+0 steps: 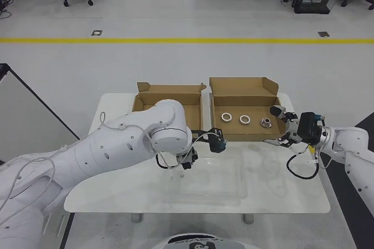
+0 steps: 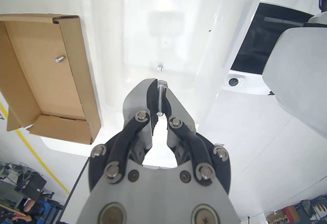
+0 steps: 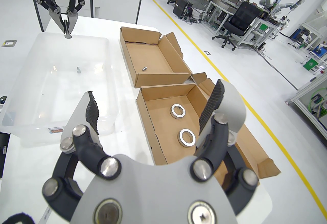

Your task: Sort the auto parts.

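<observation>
**Top view:** Two open cardboard boxes sit side by side along the far edge of a white table (image 1: 280, 193). The right box (image 1: 243, 84) holds two pale rings (image 1: 226, 116) and, just to their right, a darker round part (image 1: 265, 122). The right gripper (image 1: 275, 127) hangs at that box's right end, fingers spread wide with nothing between them. The left arm (image 1: 124, 149) stretches across in front of the left box (image 1: 168, 93) and over a clear bin (image 1: 237, 187) on the near half of the table.

**Left wrist view:** The left gripper (image 2: 159, 83) points down over the bin. Its jaws are drawn narrow on a threaded bolt (image 2: 160, 99), which lies lengthwise between the pads with its head at the tips. Beneath it, a second bolt (image 2: 160, 68) stands on the bin's floor, apart from the gripper. A third bolt (image 2: 60, 58) lies on the floor of the left box.

**Right wrist view:** The right gripper gapes above the right box, and the two rings lie apart from each other on the cardboard floor. Farther left, the left gripper holds its bolt upright, head down, above the bin. The second bolt stands on the bin floor nearer the boxes, and the third rests in the left box close to its bin-side wall.
</observation>
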